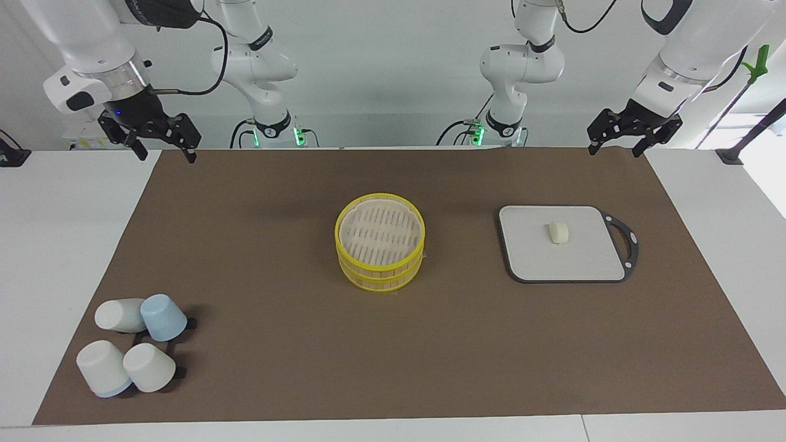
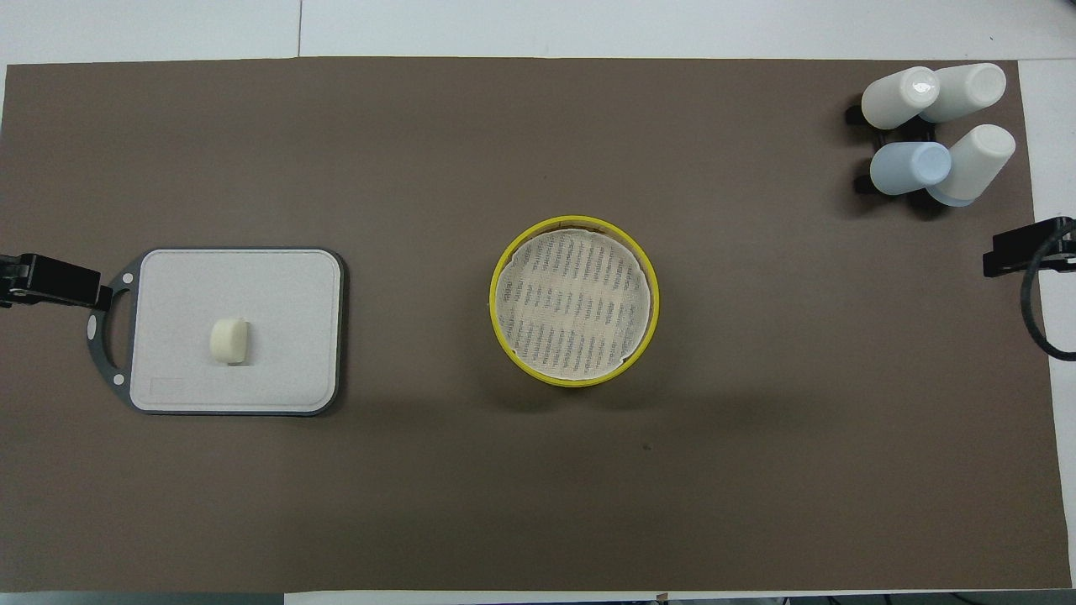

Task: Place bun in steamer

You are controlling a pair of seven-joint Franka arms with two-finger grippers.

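Note:
The bun [image 1: 558,232] is a small cream lump lying on the grey board [image 1: 534,261], toward the left arm's end of the table; it also shows in the overhead view [image 2: 229,341]. The steamer [image 1: 337,236], yellow-rimmed with two tiers and nothing on its slatted floor, stands mid-table, and the overhead view [image 2: 494,304] shows it too. My left gripper [image 1: 616,149] is open and empty, raised over the mat's left-arm end, by the board's handle. My right gripper [image 1: 167,153] is open and empty raised by the middle of the mat's right-arm end.
Several upturned cups [image 1: 132,344], white and pale blue, sit on a black rack at the right arm's end, farthest from the robots; they also show in the overhead view [image 2: 937,134]. The board [image 2: 277,286] has a dark handle loop. A brown mat [image 1: 393,344] covers the table.

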